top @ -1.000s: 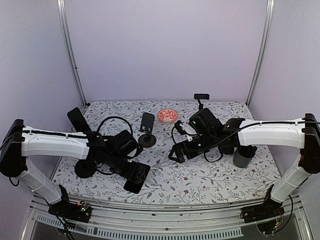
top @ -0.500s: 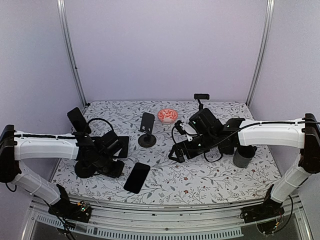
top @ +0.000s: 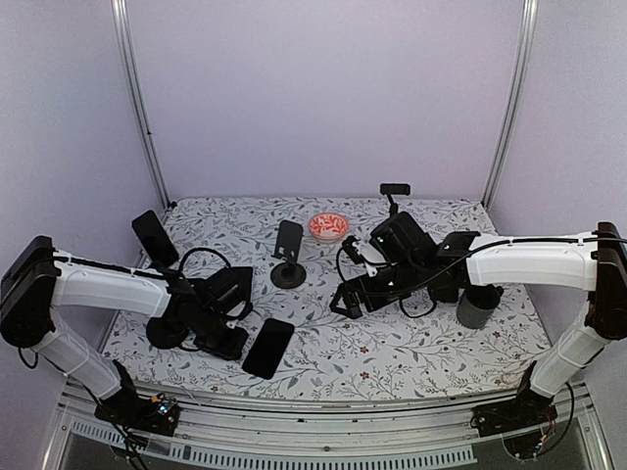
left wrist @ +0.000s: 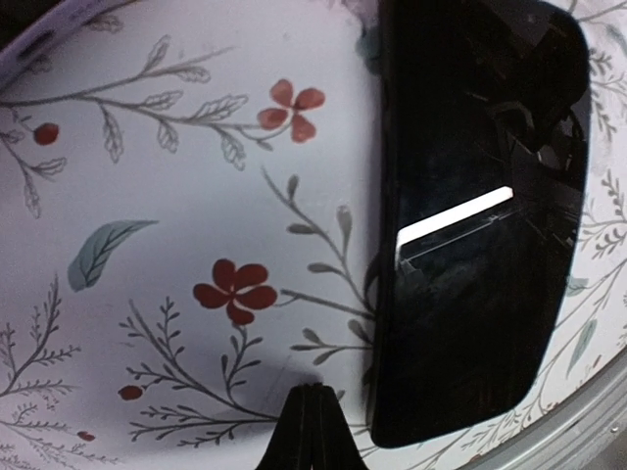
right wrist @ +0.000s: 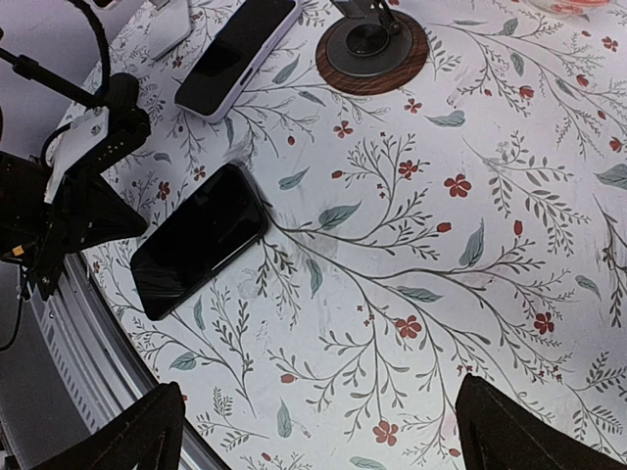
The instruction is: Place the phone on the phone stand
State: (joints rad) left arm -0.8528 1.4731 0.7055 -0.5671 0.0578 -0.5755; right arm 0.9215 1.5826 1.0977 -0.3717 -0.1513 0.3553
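Black phone (top: 268, 348) is found flat on the floral tablecloth (top: 392, 357), near the front edge, unheld. Left gripper (left wrist: 305, 431) is seen pinched closed on nothing, just beside it. Right gripper (right wrist: 323, 441) is spread wide, empty. Phone stand (top: 288, 255) is unoccupied; pickup and placement are judged outstanding.

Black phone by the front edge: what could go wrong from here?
The flat black phone lies near the table's front rail; the shut left tool, beside it, might nudge it off. Lying flat on the floral cloth, it offers little edge to grip, so a pinch may slip.
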